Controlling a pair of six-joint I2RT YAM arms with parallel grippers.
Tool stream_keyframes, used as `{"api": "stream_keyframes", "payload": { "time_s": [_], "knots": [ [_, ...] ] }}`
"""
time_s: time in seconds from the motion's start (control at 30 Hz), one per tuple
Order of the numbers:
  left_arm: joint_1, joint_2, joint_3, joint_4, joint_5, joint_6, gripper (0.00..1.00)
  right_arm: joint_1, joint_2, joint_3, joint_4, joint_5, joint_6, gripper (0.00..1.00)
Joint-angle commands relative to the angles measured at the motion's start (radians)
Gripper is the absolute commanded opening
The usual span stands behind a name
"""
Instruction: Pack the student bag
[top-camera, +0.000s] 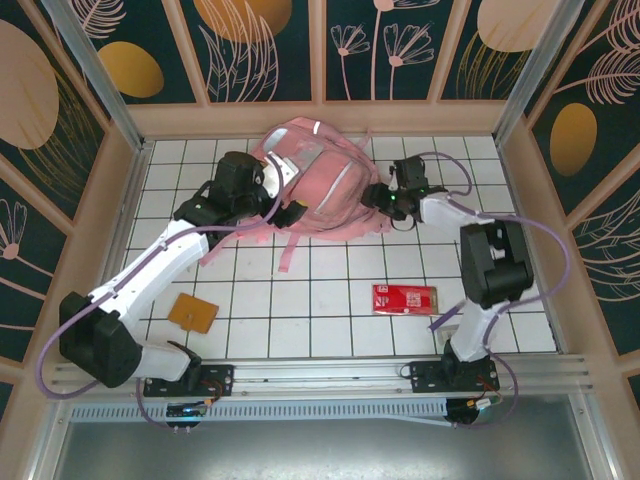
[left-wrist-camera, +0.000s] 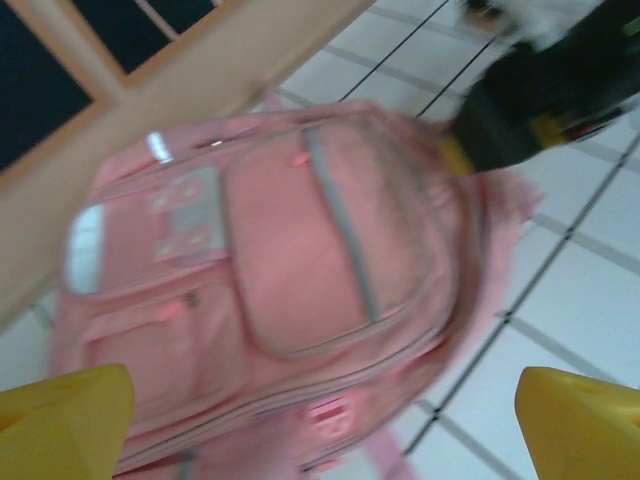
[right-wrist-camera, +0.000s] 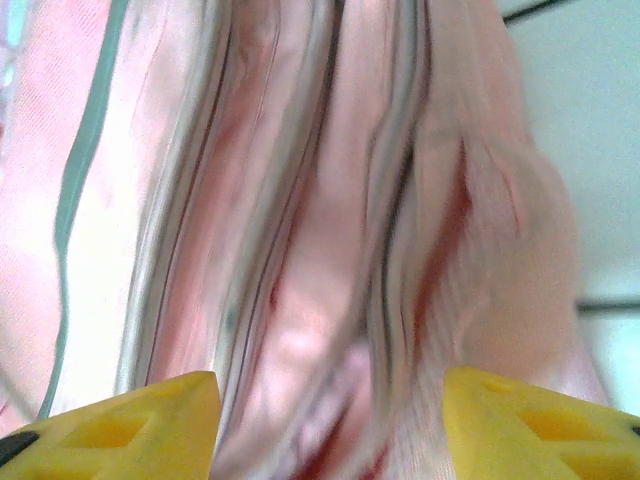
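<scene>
The student bag (top-camera: 318, 185) lies slumped at the far middle of the desk (top-camera: 300, 300), close to the back wall. Your left pincer (left-wrist-camera: 322, 425) hangs wide open above its front pockets. Your right pincer (right-wrist-camera: 335, 425) is parted at the bag's right-hand folds, clamping nothing. Close there and you may pinch loose fabric instead of a zip pull, dragging the soft bag. The red packet (top-camera: 405, 298) and tan pad (top-camera: 193, 314) lie well apart, not yet packed.
</scene>
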Motion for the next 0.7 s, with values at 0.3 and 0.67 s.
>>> {"api": "stream_keyframes", "payload": {
  "time_s": [0.3, 0.67],
  "knots": [
    [0.082, 0.439, 0.243, 0.099, -0.253, -0.480, 0.97, 0.058, -0.184, -0.257, -0.037, -0.066, 0.135, 0.61],
    [0.122, 0.614, 0.202, 0.251, 0.002, -0.626, 0.96, 0.047, -0.026, -0.209, 0.220, -0.112, 0.204, 0.59]
  ]
}}
